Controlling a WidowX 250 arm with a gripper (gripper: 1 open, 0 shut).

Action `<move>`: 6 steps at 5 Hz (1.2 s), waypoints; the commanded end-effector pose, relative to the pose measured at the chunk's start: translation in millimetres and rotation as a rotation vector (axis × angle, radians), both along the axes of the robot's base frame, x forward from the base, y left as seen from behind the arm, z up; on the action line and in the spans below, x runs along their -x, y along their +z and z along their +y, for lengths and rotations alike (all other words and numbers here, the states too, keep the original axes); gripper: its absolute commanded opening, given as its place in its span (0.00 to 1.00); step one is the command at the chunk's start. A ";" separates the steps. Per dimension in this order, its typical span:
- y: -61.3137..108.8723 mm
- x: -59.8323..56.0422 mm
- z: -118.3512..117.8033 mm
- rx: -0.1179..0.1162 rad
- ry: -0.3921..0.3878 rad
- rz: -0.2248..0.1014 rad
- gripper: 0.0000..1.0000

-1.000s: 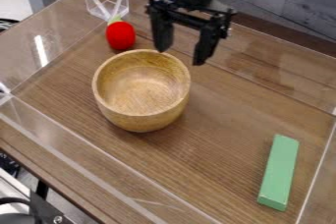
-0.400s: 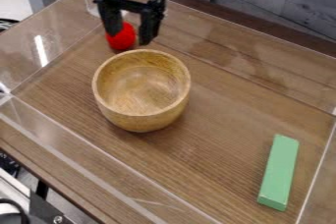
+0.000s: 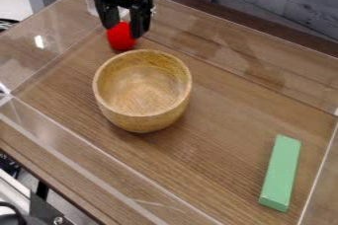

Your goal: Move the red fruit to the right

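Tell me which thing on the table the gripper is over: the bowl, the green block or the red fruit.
The red fruit, the small round one behind the wooden bowl.

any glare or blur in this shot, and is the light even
camera view: a pale glare streak lies on the wooden table at lower left; the bowl looks evenly lit, with soft shading inside; the image is coarse overall, so fine detail on the red fruit and dark gripper is hard to read

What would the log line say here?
jaws: open, around fruit | fruit: on table, behind bowl | grip: cannot tell
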State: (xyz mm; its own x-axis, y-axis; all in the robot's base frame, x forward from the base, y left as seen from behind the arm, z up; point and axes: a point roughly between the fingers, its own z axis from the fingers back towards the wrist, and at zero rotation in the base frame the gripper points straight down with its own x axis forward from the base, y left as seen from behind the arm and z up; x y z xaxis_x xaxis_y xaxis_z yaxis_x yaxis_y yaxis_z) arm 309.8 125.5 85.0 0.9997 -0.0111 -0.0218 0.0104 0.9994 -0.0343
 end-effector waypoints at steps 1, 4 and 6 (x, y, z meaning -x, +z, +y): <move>3.5 -11.1 12.9 -0.028 0.023 -0.065 1.00; -1.6 -13.3 30.9 0.004 -0.020 -0.084 1.00; -9.0 -35.9 40.8 0.034 0.054 -0.100 0.00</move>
State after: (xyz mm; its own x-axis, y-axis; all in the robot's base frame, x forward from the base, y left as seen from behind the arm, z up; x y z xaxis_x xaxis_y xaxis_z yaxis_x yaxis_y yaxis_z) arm 338.7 159.7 56.8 0.9991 0.0367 0.0197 -0.0347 0.9950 -0.0939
